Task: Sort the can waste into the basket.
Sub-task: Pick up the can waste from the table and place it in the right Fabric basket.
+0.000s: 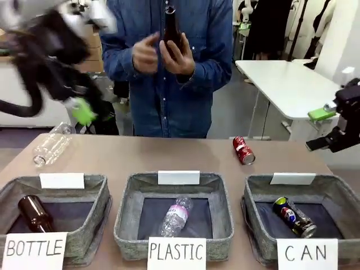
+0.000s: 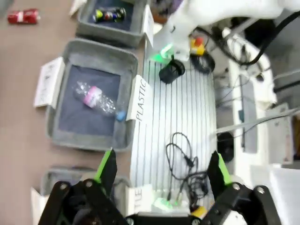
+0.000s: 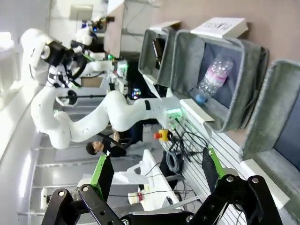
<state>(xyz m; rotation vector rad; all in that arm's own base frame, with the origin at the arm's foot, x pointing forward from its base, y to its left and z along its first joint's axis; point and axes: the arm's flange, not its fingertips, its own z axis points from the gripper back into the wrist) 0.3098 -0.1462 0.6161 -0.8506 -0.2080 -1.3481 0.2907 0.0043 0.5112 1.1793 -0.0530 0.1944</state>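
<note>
Already the blue can (image 1: pixel 294 216) is seen lying inside the CAN basket (image 1: pixel 251 197); the red can (image 1: pixel 243 151) is left on the bench (image 1: pixel 140 153) just behind that basket, not yet sorted; the left jaws and right jaws are found spread wide, nothing grasped.

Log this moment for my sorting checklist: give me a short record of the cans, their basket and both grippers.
blue can: lying in the CAN basket
red can: on the table, beyond that basket
left gripper: open, empty
right gripper: open, empty
person: holds a brown bottle
left to sort: red can
</note>
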